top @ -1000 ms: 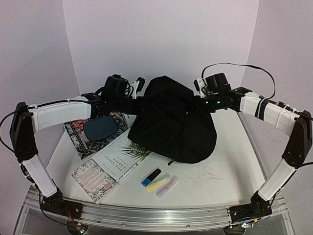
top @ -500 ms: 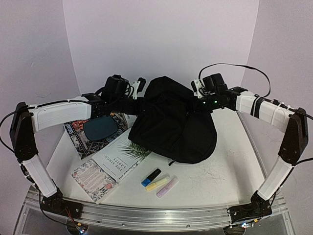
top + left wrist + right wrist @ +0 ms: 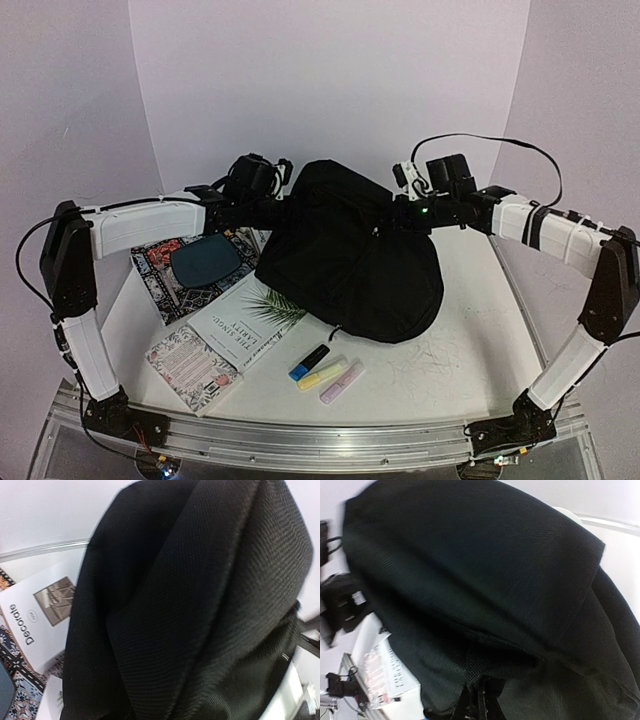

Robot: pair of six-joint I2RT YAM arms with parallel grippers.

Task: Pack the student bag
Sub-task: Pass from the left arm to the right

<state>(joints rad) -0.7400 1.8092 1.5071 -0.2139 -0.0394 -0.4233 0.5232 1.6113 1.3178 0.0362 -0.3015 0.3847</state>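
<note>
I have the student bag [image 3: 350, 260] between my two sets of jaws. My left gripper [image 3: 283, 205] is pressed into its left flank and my right gripper [image 3: 393, 218] into its right, and both are closed down tight. I judge each has a pinch of the black fabric, because the top of the bag stands up in a peak between them while its lower body sags onto the table [image 3: 470, 330]. From my left wrist I see black weave filling most of the view and none of my own fingers, so I cannot show that grip directly. From my right wrist a fold of fabric runs down to the bottom edge, where my jaws meet. The step in hand looks like getting the bag held up and spread so its mouth can be found. I see no open zip or opening in any view, so nothing can go in yet. The things to pack lie below and nearer my bases than the left jaws: two books [image 3: 245, 325], and three highlighters [image 3: 325, 372] close to the bag's lower edge. The patterned mat [image 3: 160, 270] with its dark plate [image 3: 205, 260] sits under my left forearm. Next, I think, I must pull the two pinches apart or turn the bag until the zip shows, keeping one side gripped so the other jaws can let go and work the zipper.
</note>
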